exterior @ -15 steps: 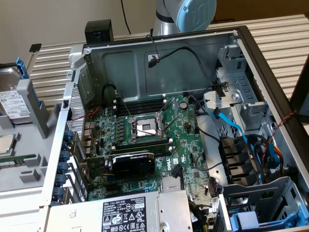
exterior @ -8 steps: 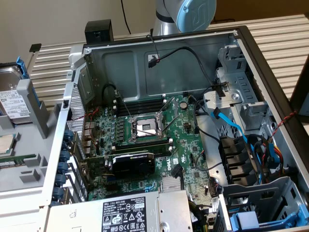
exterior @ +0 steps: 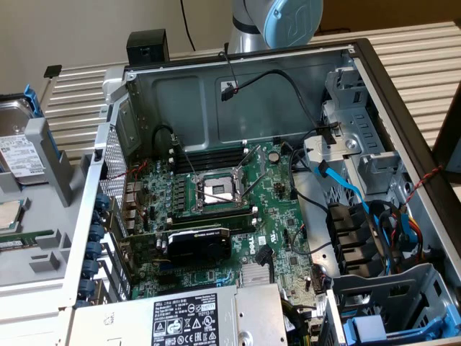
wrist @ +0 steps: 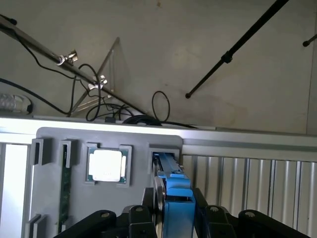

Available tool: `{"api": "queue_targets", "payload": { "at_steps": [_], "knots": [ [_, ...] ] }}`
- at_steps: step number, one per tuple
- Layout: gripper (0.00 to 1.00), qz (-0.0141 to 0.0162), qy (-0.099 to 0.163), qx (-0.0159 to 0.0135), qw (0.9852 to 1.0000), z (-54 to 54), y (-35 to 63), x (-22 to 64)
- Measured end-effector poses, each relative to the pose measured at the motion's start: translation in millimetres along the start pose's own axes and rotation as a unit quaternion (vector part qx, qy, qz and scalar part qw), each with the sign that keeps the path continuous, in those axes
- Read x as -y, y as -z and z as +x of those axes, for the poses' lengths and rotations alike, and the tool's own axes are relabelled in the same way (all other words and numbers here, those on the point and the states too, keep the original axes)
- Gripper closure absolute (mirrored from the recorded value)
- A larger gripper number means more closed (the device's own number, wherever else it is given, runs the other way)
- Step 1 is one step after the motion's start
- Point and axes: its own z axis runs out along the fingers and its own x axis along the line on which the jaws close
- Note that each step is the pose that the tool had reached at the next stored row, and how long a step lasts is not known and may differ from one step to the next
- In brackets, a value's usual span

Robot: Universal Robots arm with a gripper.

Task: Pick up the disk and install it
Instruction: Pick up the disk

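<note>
The disk (wrist: 174, 191) stands on edge in a slot of the grey holder (wrist: 59, 139); in the wrist view I look along its blue carrier frame and silver edge. My gripper (wrist: 173, 210) straddles it, with a black finger (wrist: 200, 204) pressed against each side of the blue frame, so it is shut on the disk. In the exterior view the disk (exterior: 18, 148) shows at the far left, its white label facing out and the blue frame (exterior: 30, 97) at its top, still seated in the holder (exterior: 50, 155).
A square silver processor chip (wrist: 106, 165) lies in a holder pocket beside the disk. The open computer case (exterior: 238, 68) holds the motherboard (exterior: 216, 191), loose cables and grey drive bays (exterior: 392, 292), with another blue carrier (exterior: 369, 331) at the lower exterior-view right.
</note>
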Motion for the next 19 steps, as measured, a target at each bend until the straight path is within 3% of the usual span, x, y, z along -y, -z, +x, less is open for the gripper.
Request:
{"api": "queue_targets", "payload": {
  "at_steps": [19],
  "knots": [
    [0.62, 0.0, 0.0, -0.0001, 1.0, 1.8, -0.1, -0.1]
  ]
}}
